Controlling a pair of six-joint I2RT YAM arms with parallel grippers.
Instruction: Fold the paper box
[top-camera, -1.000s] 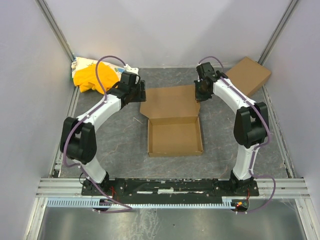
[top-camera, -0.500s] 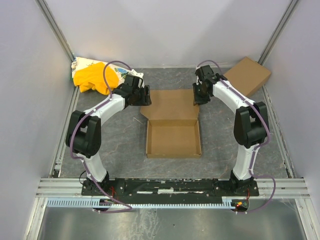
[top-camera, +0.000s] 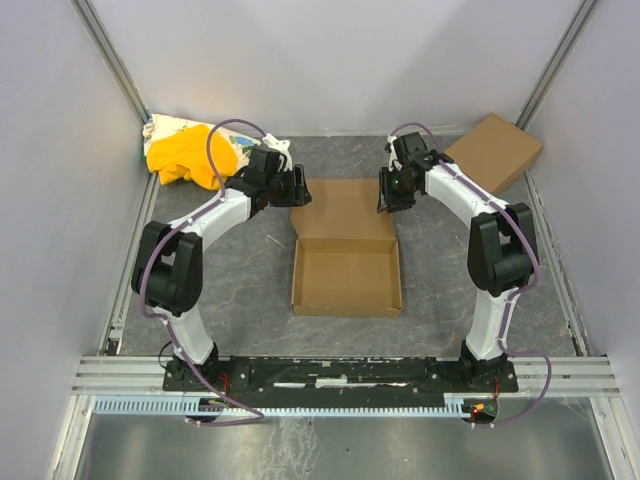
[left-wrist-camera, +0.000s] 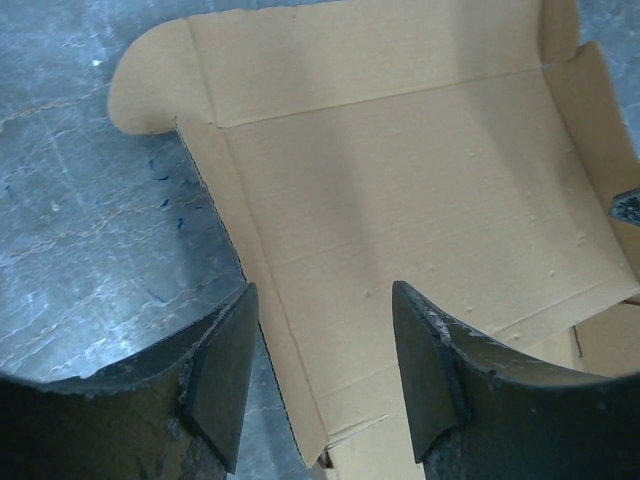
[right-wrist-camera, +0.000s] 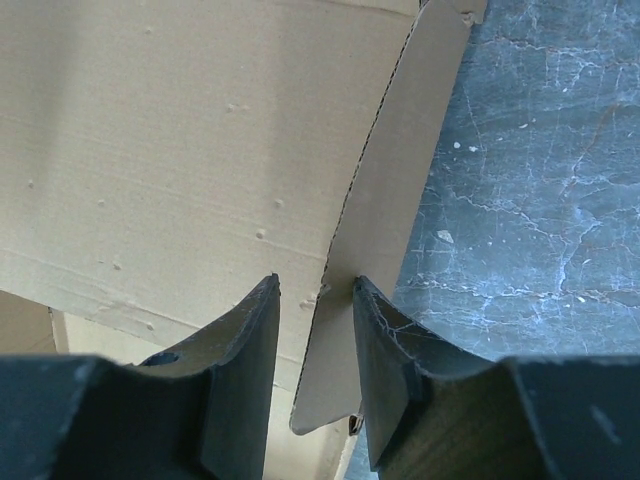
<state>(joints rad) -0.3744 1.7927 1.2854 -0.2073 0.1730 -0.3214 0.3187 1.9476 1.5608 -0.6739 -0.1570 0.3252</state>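
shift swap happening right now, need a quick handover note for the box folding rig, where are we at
Left gripper: open, holding nothing, over the left edge of the lid.
Right gripper: open, holding nothing, jaws either side of the lid's right side flap.
Plain brown cardboard mailer box: mid-table, between the arms.
Done: tray walls stand up.
Left: lid lies open toward the far side; fold its flaps, close and tuck it.
Not the job's: second brown cardboard box, yellow-and-white cloth bundle.

Left gripper out forward, pitched down, jaws wide apart; right gripper mirrors it opposite, jaws at a narrower gap, looks unclamped from its wrist view.
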